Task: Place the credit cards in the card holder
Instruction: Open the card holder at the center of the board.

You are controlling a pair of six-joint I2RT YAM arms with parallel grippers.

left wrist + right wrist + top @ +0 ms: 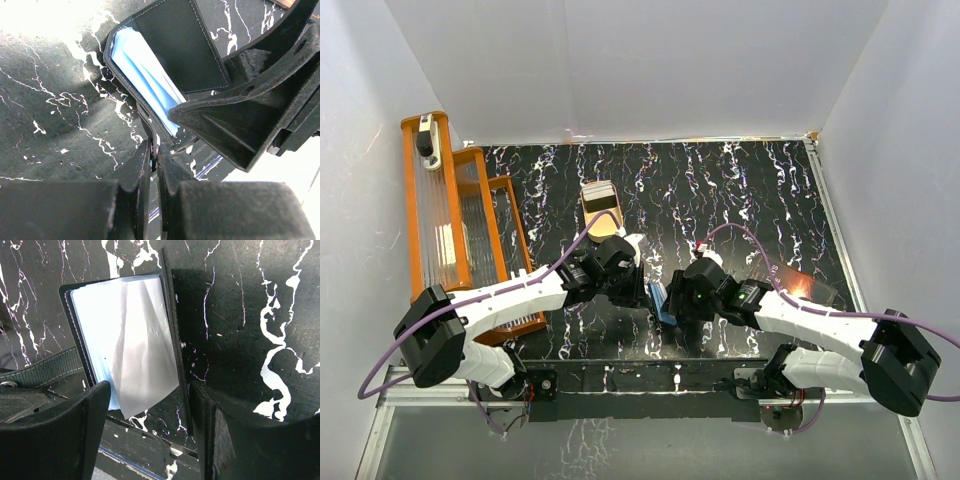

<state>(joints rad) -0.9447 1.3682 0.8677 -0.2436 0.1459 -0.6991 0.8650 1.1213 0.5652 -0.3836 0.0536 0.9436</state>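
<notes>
The black card holder [660, 300] stands open near the table's front middle, between my two grippers. In the left wrist view its black flap [185, 45] lies open over a pale blue lining. My left gripper [154, 160], also in the top view [632, 285], is shut on the thin black edge of the holder. My right gripper [150, 390] is open, one finger on each side of the holder [125, 335], and it also shows in the top view [677, 303]. A gold-orange card [803, 283] lies on the table behind the right arm. No card sits in either gripper.
An orange rack with clear panels [460, 220] stands along the left wall, a white object [427, 140] on top of it. A small tan and pale object [600, 203] sits behind the left gripper. My right gripper's finger [235, 125] crowds the left wrist view.
</notes>
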